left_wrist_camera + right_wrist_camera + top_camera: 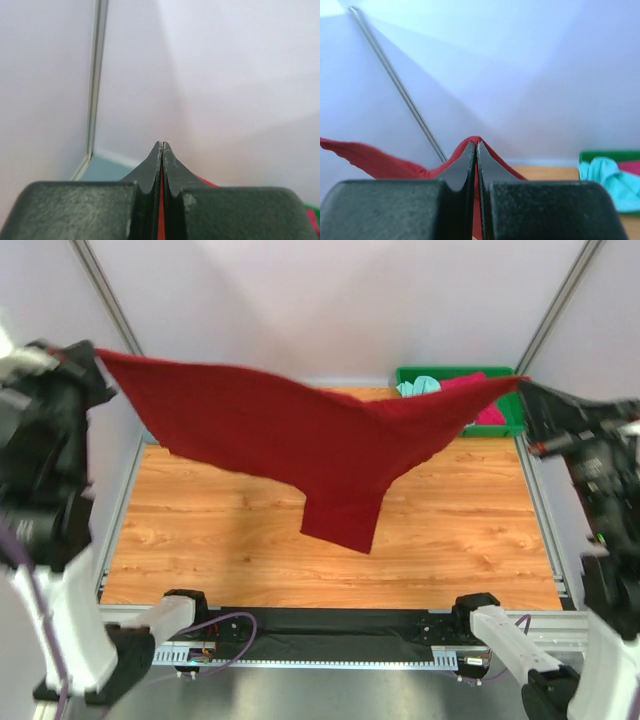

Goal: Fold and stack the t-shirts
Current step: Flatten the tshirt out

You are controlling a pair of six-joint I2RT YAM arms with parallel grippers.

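Observation:
A dark red t-shirt (300, 435) hangs stretched high above the wooden table (200, 540), held at both ends, with one sleeve drooping in the middle. My left gripper (100, 358) is shut on its left corner; red cloth (161, 210) shows between the pressed fingers. At the right end my right gripper (522, 388) is shut on the other corner, with red cloth (476, 141) bulging over the fingertips. A mint green t-shirt (418, 386) and a pinkish-red t-shirt (480, 400) lie bunched in the green tray (512, 424) at the back right.
Pale walls with metal posts (105, 290) enclose the table on three sides. The tray stands against the back wall, partly behind the stretched shirt. The arm bases (180, 615) sit at the near edge.

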